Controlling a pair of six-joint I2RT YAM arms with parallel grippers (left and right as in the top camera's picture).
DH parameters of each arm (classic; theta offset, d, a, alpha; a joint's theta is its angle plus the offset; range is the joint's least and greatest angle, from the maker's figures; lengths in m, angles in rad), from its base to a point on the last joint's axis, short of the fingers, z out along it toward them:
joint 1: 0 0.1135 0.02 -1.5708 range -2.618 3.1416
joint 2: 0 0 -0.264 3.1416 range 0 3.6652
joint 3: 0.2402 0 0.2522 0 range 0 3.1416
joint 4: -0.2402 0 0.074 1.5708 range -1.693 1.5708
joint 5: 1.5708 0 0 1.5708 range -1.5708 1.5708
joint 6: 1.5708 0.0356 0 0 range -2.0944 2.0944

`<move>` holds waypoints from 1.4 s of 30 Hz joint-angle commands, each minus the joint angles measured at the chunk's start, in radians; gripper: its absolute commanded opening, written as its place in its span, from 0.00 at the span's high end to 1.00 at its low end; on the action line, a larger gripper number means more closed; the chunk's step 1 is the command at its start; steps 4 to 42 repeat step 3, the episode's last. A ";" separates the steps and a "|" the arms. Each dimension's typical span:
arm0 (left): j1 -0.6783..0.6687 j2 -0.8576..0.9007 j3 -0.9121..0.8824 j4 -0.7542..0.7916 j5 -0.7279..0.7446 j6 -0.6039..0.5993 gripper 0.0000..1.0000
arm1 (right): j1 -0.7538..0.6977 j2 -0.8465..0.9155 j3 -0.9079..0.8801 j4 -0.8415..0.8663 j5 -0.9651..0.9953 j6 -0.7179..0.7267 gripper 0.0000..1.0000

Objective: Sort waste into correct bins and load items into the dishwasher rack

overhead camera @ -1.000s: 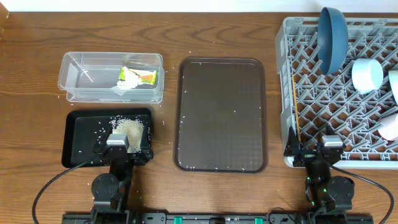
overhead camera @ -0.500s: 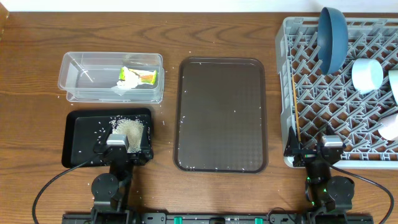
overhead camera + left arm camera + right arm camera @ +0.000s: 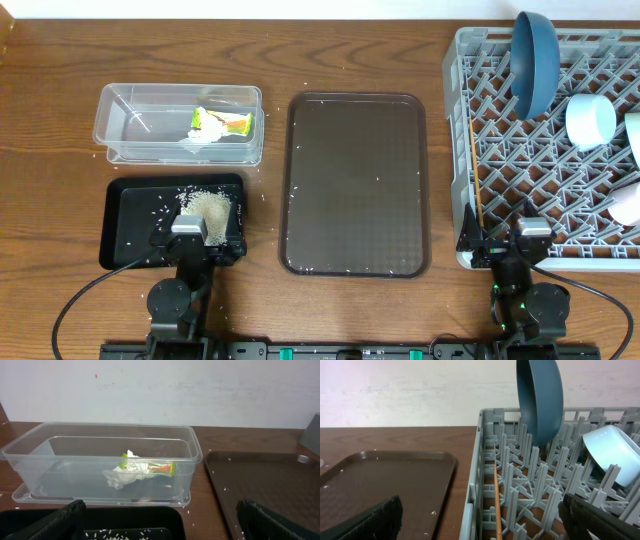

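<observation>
The clear tub (image 3: 130, 125) (image 3: 60, 460) holds the yellow-green wrapper (image 3: 228, 123) (image 3: 161, 467) and crumpled white tissue (image 3: 127, 474). Below it, the black tray (image 3: 130, 225) (image 3: 150, 517) carries a heap of white grains (image 3: 208, 207). In the grey rack (image 3: 500, 120) (image 3: 477, 485) stand the dark-blue bowl (image 3: 535, 60) (image 3: 540, 400), a pale bowl (image 3: 590, 120) (image 3: 612, 455), white pieces at the right edge (image 3: 630, 205), and the wooden stick (image 3: 475, 170) (image 3: 496, 502). My left gripper (image 3: 192, 243) (image 3: 160, 527) is open over the black tray's near edge. My right gripper (image 3: 522, 240) (image 3: 487, 527) is open at the rack's near edge. Both are empty.
A large brown serving tray (image 3: 355, 185) (image 3: 265, 480) (image 3: 385, 480) lies between the bins and the rack, with a few stray grains on it. Loose grains dot the wooden table (image 3: 50, 180) around the black tray.
</observation>
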 commanded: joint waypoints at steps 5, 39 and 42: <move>0.004 -0.007 -0.008 -0.047 -0.009 0.018 0.03 | 0.007 -0.003 -0.002 -0.004 0.005 -0.013 0.01; 0.004 -0.007 -0.008 -0.047 -0.009 0.018 0.03 | 0.007 -0.003 -0.002 -0.004 0.005 -0.013 0.01; 0.004 -0.007 -0.008 -0.047 -0.009 0.018 0.03 | 0.007 -0.003 -0.002 -0.004 0.005 -0.013 0.01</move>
